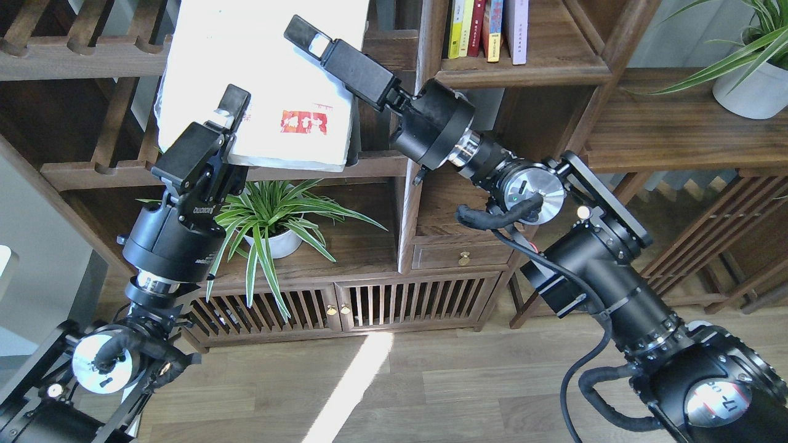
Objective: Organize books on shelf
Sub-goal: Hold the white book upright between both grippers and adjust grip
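Clearly, large white book [258, 80] bears a red label [303, 122].

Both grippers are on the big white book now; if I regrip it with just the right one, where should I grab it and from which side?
Probably the right edge of the white book, from the right. That edge is clear, with the right gripper already over it. The left gripper covers the lower left corner.
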Controlling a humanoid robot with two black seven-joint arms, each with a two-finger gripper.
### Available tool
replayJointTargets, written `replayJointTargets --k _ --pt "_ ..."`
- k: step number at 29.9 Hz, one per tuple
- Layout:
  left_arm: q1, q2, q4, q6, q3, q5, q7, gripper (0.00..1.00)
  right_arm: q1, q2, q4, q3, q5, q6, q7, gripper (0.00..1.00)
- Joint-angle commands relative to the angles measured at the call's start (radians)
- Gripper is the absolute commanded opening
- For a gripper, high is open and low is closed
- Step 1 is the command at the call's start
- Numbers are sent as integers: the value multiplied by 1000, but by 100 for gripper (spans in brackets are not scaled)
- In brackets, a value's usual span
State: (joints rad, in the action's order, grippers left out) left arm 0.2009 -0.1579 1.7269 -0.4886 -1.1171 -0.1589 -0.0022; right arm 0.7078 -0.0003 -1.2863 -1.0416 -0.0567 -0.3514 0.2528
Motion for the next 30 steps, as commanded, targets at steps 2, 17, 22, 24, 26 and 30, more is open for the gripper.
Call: replayJointTargets --k 2,17,22,24,26,30 --pt "2 0 0 0 8 1 2 0 1 0 -1 8 -11 -9 3 46" --pt "26 0 0 0 8 -2 -4 0 -1 0 -1 47 -29 -46 6 23" --pt "25 0 -6 0 10 -4 -5 0 -4 0 -1 61 -31 -50 6 18" --pt "25 0 -6 0 10 -4 -5 0 -5 0 1 64 -31 -50 6 16" --pt "20 0 -6 0 8 -4 -5 3 -7 0 1 64 -31 -50 6 16" --pt "17 1 -4 0 -1 -2 4 20 -17 0 1 64 -31 -49 8 16"
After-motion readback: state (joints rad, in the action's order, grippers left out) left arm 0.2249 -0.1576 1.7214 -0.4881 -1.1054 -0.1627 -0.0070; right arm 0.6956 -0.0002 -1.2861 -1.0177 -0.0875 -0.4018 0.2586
